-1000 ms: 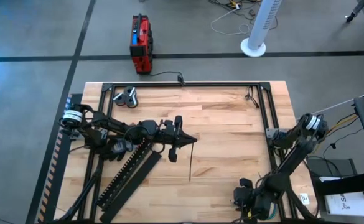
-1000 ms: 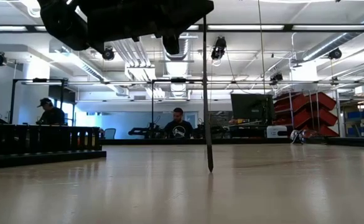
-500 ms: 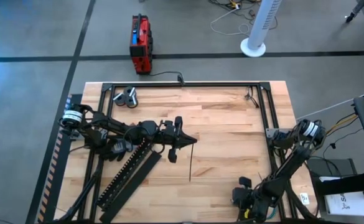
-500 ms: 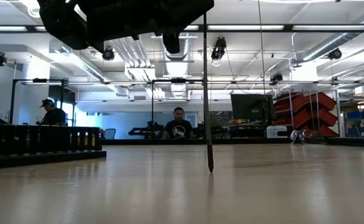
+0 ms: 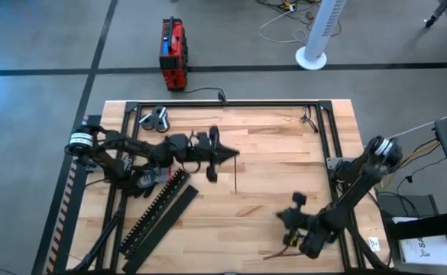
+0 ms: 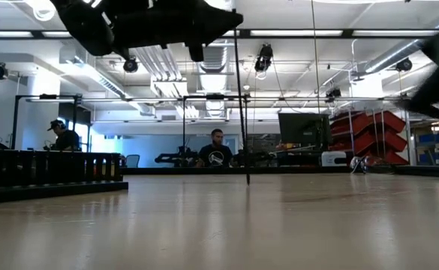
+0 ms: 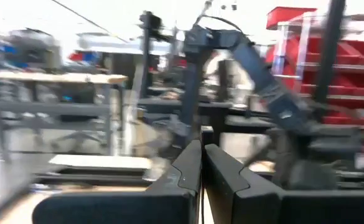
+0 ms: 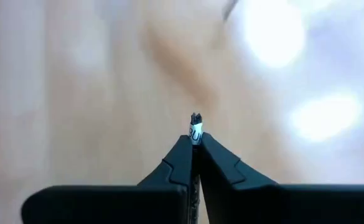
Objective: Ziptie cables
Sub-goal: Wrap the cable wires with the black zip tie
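My left gripper (image 5: 228,153) hovers over the middle of the table, left of centre, shut on a thin dark strip (image 6: 242,112). The strip hangs straight down, and its tip (image 6: 248,181) ends just above the wood. Over the table's near right part, my right gripper (image 5: 283,216) is shut on a thin cable end with a white label (image 8: 195,131). A thin wire (image 5: 276,251) trails on the wood behind that arm. I cannot tell whether it is the same cable. My left gripper pinches the strip's upper end (image 6: 236,34) between its two fingers, which lie level and point toward the table's right. The strip hangs upright below them, clear of the table. My right gripper pinches the labelled cable end (image 8: 195,124) between its fingertips; only a short dark tip sticks out past them.
A black comb-toothed duct (image 5: 160,208) and its flat lid (image 5: 167,221) lie slanting at the near left. Black frame rails (image 5: 231,103) run around the table. A small grey tool (image 5: 156,118) lies at the far left, and a red box (image 5: 173,53) stands on the floor beyond.
My left gripper has moved toward the table's far edge, still shut, and the hanging strip has gone with it, still upright. My right arm has swung quickly out of the near right corner toward the table's middle.
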Tool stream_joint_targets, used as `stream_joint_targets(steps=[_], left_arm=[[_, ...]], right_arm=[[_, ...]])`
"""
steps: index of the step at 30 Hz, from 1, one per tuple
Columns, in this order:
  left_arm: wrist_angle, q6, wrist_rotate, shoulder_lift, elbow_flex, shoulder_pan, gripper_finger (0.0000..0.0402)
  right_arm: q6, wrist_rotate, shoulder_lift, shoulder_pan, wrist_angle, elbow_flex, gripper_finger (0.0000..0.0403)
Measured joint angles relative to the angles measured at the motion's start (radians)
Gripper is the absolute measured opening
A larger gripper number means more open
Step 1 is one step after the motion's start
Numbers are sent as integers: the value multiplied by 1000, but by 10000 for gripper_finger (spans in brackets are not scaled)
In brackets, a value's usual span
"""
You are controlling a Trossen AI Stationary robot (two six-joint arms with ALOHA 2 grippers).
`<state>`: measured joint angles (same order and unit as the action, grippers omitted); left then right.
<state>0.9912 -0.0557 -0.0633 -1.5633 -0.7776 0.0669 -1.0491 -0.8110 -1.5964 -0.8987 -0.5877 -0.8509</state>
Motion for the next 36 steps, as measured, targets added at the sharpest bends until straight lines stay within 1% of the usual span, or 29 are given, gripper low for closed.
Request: stream_joint_targets(steps=[2, 4, 6, 10, 13, 15, 17, 21, 25, 28, 31, 33, 35, 36], left_arm=[[-25, 43, 2, 23, 0, 45, 0], [-25, 115, 2, 40, 0, 88, 0], [-24, 184, 2, 46, -9, 135, 0], [-32, 245, -7, 43, -30, 190, 0], [-51, 264, -80, 43, -43, 191, 0], [-74, 264, -133, 43, -49, 174, 0], [-88, 264, -161, 43, -55, 147, 0], [-115, 299, -164, 43, -55, 78, 0], [-153, 379, -163, 43, -54, 6, 0], [-172, 463, -143, 43, -54, -36, 0], [-170, 484, -112, 43, -54, -53, 0], [-171, 454, -110, 43, -54, -62, 0], [-179, 428, -110, 42, -54, -80, 0], [-181, 426, -111, 33, -54, -90, 0]], right_arm=[[32, -89, 64, 32, -64, 5, 3], [89, -178, 138, 65, -81, 7, 3], [162, -230, 212, 93, -82, 10, 2], [303, -280, 321, 152, -84, 13, 2], [379, -291, 377, 192, -80, 14, 2], [412, -291, 400, 235, -78, 15, 2], [424, -293, 410, 277, -79, 15, 2], [471, -288, 428, 376, -59, 15, 2], [532, -254, 445, 456, -18, 8, 2], [616, -202, 465, 502, 38, -9, 2], [726, -189, 475, 562, 125, -19, 2], [780, -120, 477, 617, 183, -22, 2], [834, 14, 474, 673, 256, -22, 2], [854, 100, 472, 699, 289, -21, 2]])
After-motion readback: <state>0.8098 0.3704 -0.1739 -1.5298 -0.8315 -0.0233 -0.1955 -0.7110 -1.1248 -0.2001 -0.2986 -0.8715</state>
